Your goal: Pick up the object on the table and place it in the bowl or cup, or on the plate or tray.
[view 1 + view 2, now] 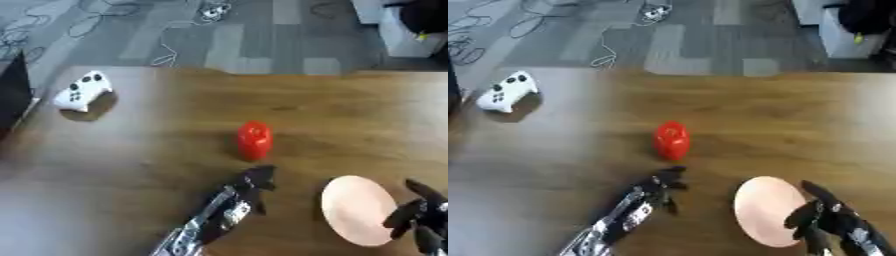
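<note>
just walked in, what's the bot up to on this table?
The left hand is reaching across the wooden table toward a red object standing near the middle; its fingertips are just short of it, no contact yet. A pinkish plate lies to the right of that arm, with nothing on it. The right hand sits at the plate's right edge, fingers relaxed, holding nothing. A white game controller lies at the far left, untouched.

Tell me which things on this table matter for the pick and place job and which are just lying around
For the job: red object, pink plate, left hand near the object, right hand by the plate.
Just lying about: white game controller, dark thing at the left edge.
</note>
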